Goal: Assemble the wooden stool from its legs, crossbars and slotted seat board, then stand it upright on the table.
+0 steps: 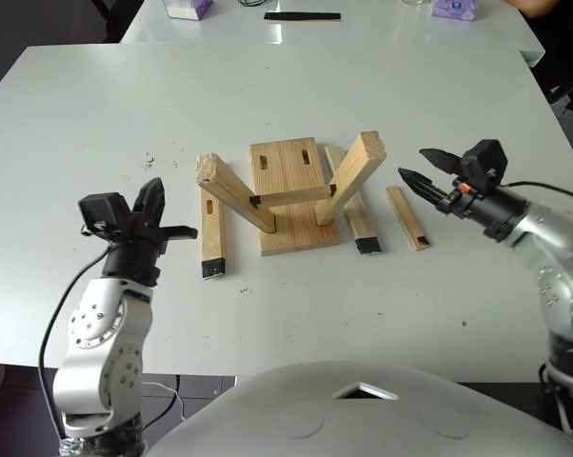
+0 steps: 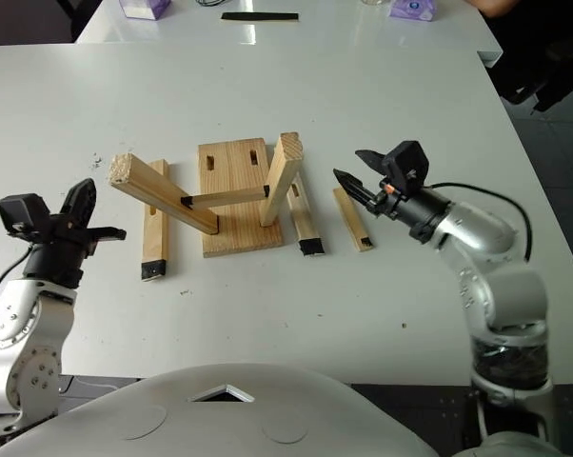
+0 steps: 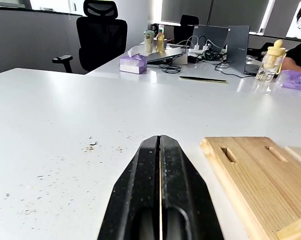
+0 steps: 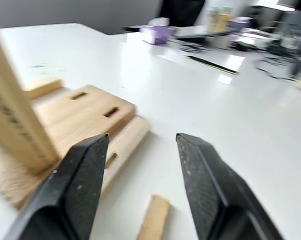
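With left gripper [image 3: 159,142] closed on nothing near a flat leg [image 1: 212,233], right gripper [image 4: 143,140] half open by a loose bar [image 1: 407,217], seat board [image 1: 286,167] between them on the table [image 1: 77,114].

One slotted seat board [image 1: 286,164], four legs [image 1: 234,192], two crossbars [image 1: 407,217], two tissue boxes [image 1: 187,8].

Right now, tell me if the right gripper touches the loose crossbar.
Apart. Left eye view shows bare table between the right gripper and the loose crossbar.
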